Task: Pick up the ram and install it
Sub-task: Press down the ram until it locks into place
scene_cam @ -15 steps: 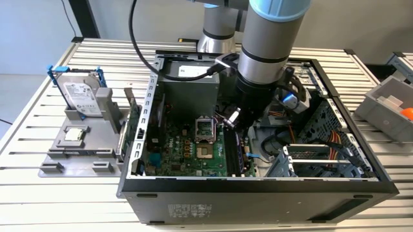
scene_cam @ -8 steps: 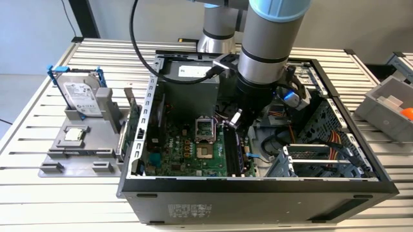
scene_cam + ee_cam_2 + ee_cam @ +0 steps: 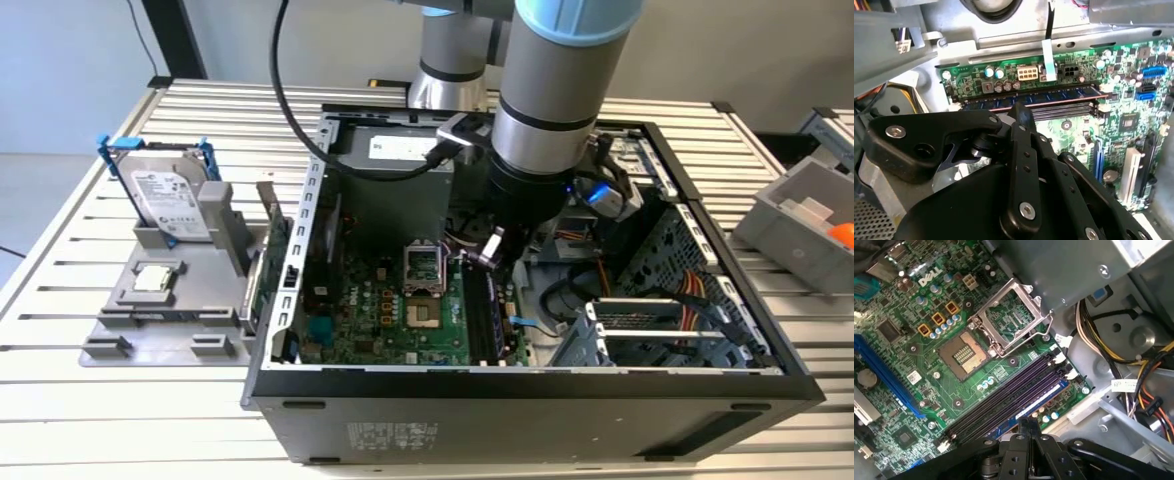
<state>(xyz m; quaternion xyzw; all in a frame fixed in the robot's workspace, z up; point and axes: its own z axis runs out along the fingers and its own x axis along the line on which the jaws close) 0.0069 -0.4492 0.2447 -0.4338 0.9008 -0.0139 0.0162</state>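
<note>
Gripper [image 3: 1025, 426]: black metal fingers pressed together, their tip on the upper edge of the ram.
Ram [image 3: 1064, 94]: thin bluish stick standing in the outermost memory slot, beside three empty dark slots.
Motherboard [image 3: 914, 347]: green, open metal processor socket [image 3: 1004, 317].
Surroundings: black computer case [image 3: 534, 400]; hard drive [image 3: 171, 203] upright on slatted worktop [image 3: 80, 420].

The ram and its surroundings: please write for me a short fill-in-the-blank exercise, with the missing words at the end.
1. The ram sits in a slot on the motherboard, whose colour is ___.
2. The pincer is just above the ram, ___ the computer case.
3. The hard drive stands in a blue frame, ___ the case.

Missing words: green; inside; outside.
</note>
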